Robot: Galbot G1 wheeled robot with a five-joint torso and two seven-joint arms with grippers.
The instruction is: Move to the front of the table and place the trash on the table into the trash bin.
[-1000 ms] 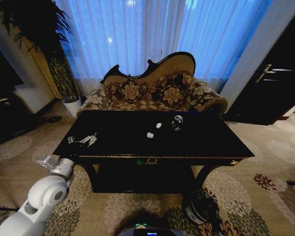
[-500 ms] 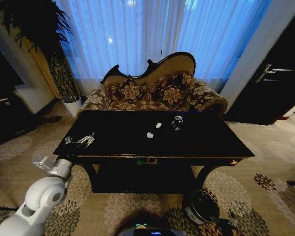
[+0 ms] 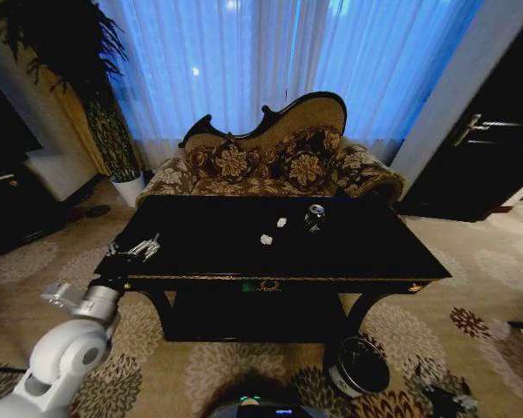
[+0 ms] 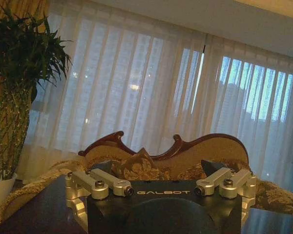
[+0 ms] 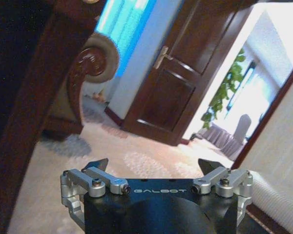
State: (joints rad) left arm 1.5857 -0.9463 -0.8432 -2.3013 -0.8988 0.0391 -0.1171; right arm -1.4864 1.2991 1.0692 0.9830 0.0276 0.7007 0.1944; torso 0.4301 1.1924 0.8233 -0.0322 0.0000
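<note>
fingers of the left gripper point(image 3: 132, 250) stand spread wide, holding nothing, at the tabletop's point(image 3: 209, 252) left front corner. the trash lies well off toward the robot's right and farther back on the glossy black surface: two white paper bits point(image 3: 267, 239), then a small dark can point(image 3: 314, 217) beyond them. the right gripper point(image 3: 444, 401) hangs low by the carpet at the lower right, fingers also spread wide in its wrist view, just past the black trash bin point(image 3: 359, 366) by the table's right front leg. the left arm looks nearer the trash.
</note>
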